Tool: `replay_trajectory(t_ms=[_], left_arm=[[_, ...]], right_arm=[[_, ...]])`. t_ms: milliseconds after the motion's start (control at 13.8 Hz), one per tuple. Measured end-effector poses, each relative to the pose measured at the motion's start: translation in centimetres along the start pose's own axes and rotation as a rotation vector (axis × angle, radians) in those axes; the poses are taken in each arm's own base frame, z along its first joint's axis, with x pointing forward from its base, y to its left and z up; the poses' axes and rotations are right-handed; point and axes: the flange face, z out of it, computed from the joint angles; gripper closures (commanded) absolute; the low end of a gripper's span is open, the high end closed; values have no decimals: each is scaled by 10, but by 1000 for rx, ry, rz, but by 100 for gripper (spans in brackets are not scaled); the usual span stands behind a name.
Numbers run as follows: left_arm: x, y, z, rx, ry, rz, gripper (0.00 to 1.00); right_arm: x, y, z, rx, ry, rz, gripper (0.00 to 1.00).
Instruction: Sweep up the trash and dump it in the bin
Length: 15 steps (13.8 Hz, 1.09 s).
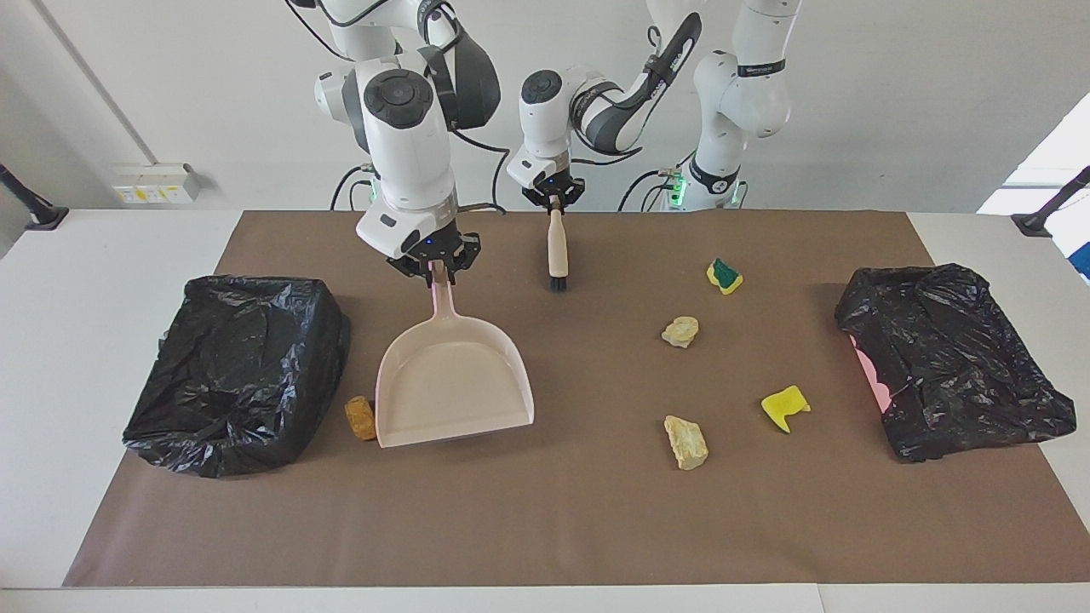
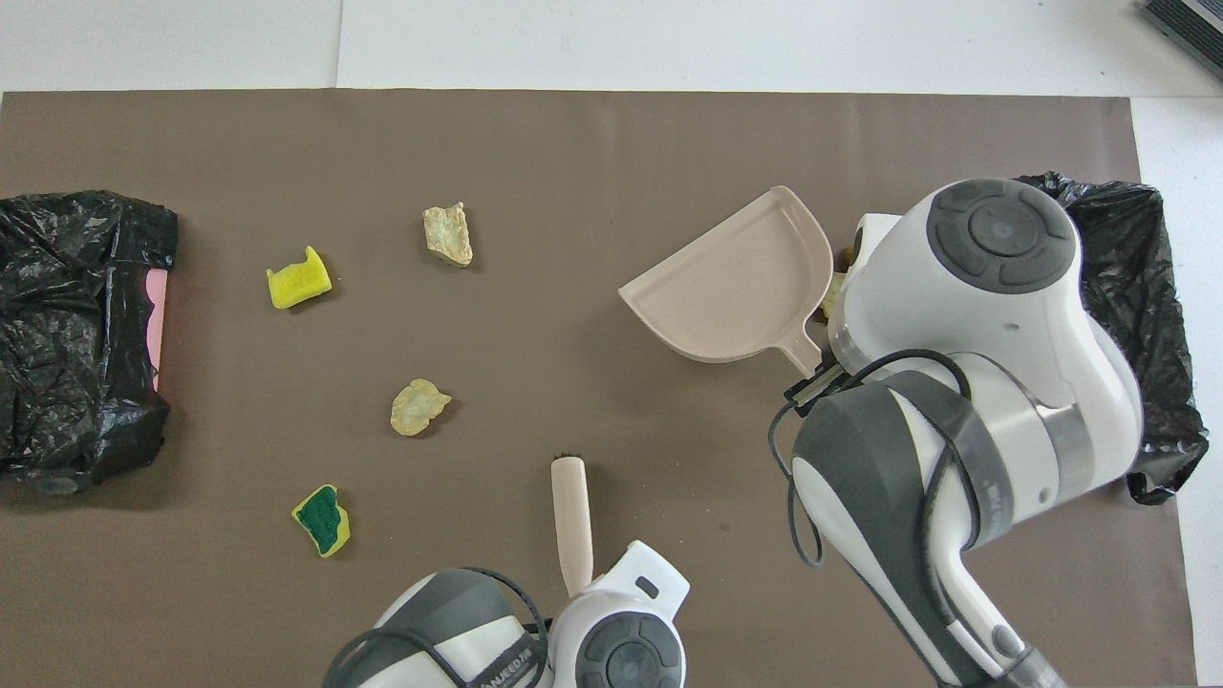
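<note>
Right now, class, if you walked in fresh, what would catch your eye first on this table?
The beige dustpan, its handle held in the right gripper, sits beside a black-lined bin at the right arm's end. The left gripper holds a hand brush upright, bristles down. Yellow and beige scraps lie scattered toward the left arm's end.

2 white arms are showing glossy rounded shells with dark grey joint bands and round grey caps at the joints. Black cables are looping along the links, strapped down by black bands with white lettering. Green lights are glowing at both bases. The small gripper heads are looking black.
</note>
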Motion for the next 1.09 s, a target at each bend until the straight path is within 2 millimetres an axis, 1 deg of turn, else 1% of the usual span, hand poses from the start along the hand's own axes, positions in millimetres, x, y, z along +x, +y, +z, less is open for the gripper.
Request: replay_trajectory(t_ms=[145, 218, 364, 509, 655, 800, 945, 1091], left_arm=[[41, -28, -21, 8, 31, -56, 100], [60, -41, -30, 5, 47, -74, 100], [100, -73, -44, -3, 75, -102, 100], [138, -110, -51, -1, 89, -118, 100], [176, -150, -49, 1, 79, -121, 100], [210, -191, -44, -1, 63, -115, 100], [242, -234, -42, -8, 54, -90, 100], [268, -277, -38, -15, 48, -51, 100]], right_arm=[[-7, 16, 5, 3, 4, -250, 100], [-9, 21, 6, 5, 3, -372, 100], [-10, 20, 11, 10, -3, -531, 100], [-3, 14, 20, -1, 8, -639, 100], [8, 4, 36, -30, 35, -762, 100], [19, -16, 52, -37, 35, -837, 100], [26, -39, 58, -35, 26, -880, 100], [28, -52, 61, -33, 19, -904, 100]])
